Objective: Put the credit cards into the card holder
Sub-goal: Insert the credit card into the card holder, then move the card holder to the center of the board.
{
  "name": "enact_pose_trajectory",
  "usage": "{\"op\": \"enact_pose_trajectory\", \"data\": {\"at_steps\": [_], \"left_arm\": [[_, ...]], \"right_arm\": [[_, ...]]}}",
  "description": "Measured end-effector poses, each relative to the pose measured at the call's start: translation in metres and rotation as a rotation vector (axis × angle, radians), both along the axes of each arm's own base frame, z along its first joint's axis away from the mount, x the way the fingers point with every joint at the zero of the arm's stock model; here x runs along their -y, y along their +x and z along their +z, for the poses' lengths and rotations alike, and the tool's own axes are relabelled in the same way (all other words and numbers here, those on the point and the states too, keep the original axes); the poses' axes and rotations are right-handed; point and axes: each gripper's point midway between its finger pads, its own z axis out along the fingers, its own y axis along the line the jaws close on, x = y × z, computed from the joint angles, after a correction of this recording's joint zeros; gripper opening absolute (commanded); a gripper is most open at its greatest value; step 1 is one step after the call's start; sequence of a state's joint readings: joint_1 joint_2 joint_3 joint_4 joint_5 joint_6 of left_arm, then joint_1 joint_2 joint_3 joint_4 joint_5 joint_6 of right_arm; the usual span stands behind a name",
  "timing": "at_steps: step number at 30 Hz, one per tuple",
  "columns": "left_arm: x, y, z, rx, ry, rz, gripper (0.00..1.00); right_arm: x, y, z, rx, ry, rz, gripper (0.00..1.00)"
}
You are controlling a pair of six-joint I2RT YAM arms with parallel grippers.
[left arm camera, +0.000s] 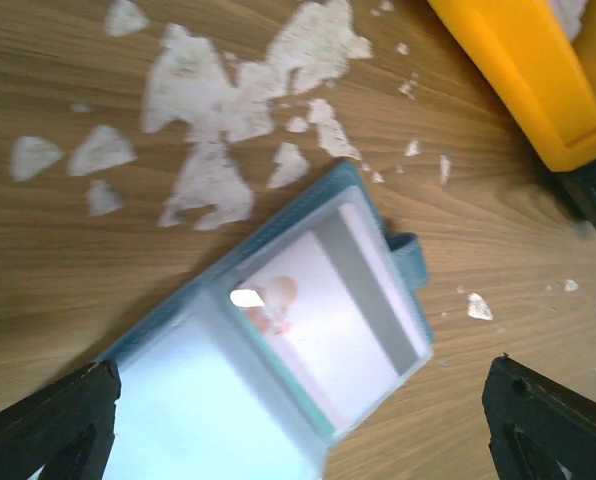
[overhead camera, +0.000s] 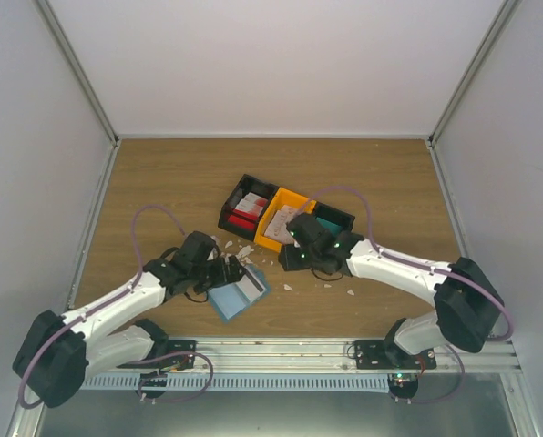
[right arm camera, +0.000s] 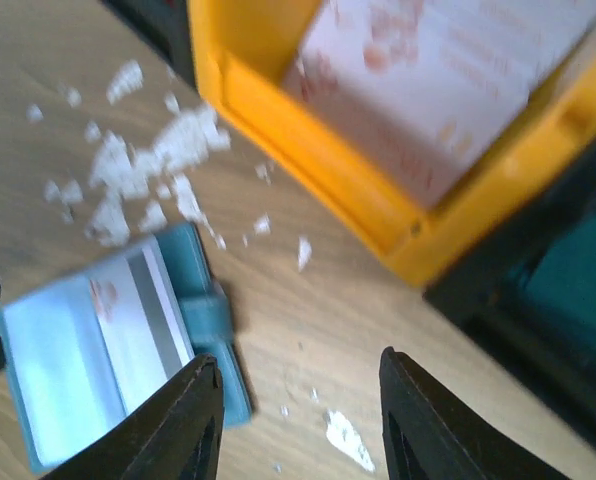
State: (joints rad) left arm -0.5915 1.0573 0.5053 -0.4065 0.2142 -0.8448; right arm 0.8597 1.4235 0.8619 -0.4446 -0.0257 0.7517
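The dusty-blue card holder (overhead camera: pixel 238 293) lies open on the table and also shows in the left wrist view (left arm camera: pixel 193 400) and the right wrist view (right arm camera: pixel 58 360). A white credit card with a grey stripe (left arm camera: pixel 348 300) lies on its right half, seen too in the right wrist view (right arm camera: pixel 143 320). More pale credit cards with red print (right arm camera: pixel 428 90) lie in the yellow bin (overhead camera: pixel 279 223). My left gripper (left arm camera: pixel 298 440) is open and hovers over the holder, holding nothing. My right gripper (right arm camera: pixel 303 420) is open and empty above bare wood between the holder and the yellow bin.
A row of bins stands mid-table: a black bin (overhead camera: pixel 247 209) with red and white items, the yellow bin, and a black bin with a teal block (overhead camera: pixel 331 221). White paper scraps (left arm camera: pixel 218 110) litter the wood beyond the holder. Walls enclose three sides.
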Motion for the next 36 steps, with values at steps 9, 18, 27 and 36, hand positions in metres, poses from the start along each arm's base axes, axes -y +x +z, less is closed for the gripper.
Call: {"op": "enact_pose_trajectory", "data": {"at_steps": [9, 18, 27, 36], "left_arm": [[-0.047, 0.002, -0.004, -0.029, 0.093, 0.152, 0.99], [-0.054, -0.022, -0.027, -0.147, 0.124, 0.151, 0.99], [-0.045, -0.030, -0.034, -0.206, 0.091, 0.101, 0.99], [-0.025, -0.020, -0.031, -0.188, 0.039, 0.002, 0.99]], "right_arm": [[-0.008, 0.075, 0.034, 0.157, -0.048, 0.044, 0.48], [-0.006, 0.119, 0.006, 0.156, -0.222, 0.142, 0.43], [-0.011, 0.126, -0.021, 0.099, -0.291, 0.250, 0.44], [-0.022, 0.133, -0.037, 0.087, -0.307, 0.307, 0.44]]}}
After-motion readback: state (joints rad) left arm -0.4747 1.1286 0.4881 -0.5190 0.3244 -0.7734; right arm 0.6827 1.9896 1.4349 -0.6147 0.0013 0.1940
